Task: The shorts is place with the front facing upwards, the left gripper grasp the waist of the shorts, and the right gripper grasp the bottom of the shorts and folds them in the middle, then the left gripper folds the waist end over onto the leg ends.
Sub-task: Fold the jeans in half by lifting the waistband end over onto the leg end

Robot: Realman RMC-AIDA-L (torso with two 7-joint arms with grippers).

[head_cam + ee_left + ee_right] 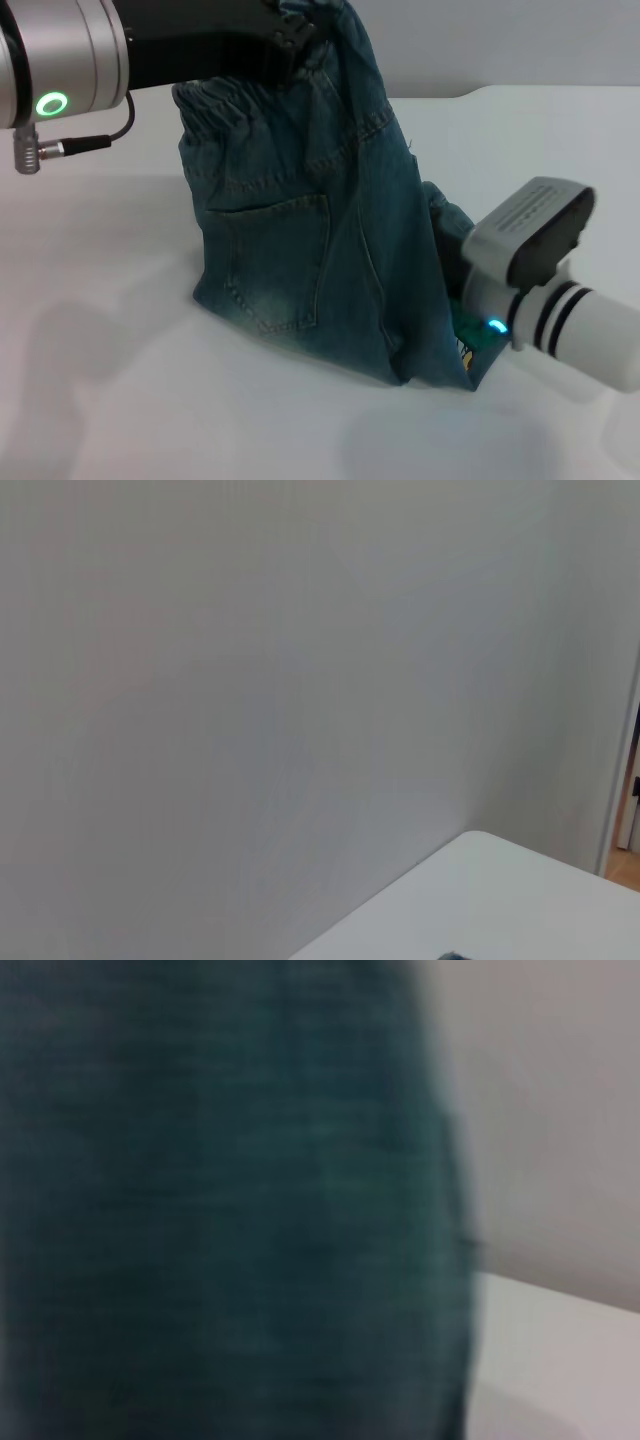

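Left claw [290, 40] clamped on the gathered waist [235, 100], holding the shorts [320, 250] raised, hems resting on the white bench [110, 400]. Right claw [470, 335] low at the bottom of the shorts [440, 365], fingers hidden by denim; cannot tell its grip. Best to carry the waist over in a slow arc, keeping the hems pinned flat. Plenty of bare bench toward the front; far bench edge close behind.
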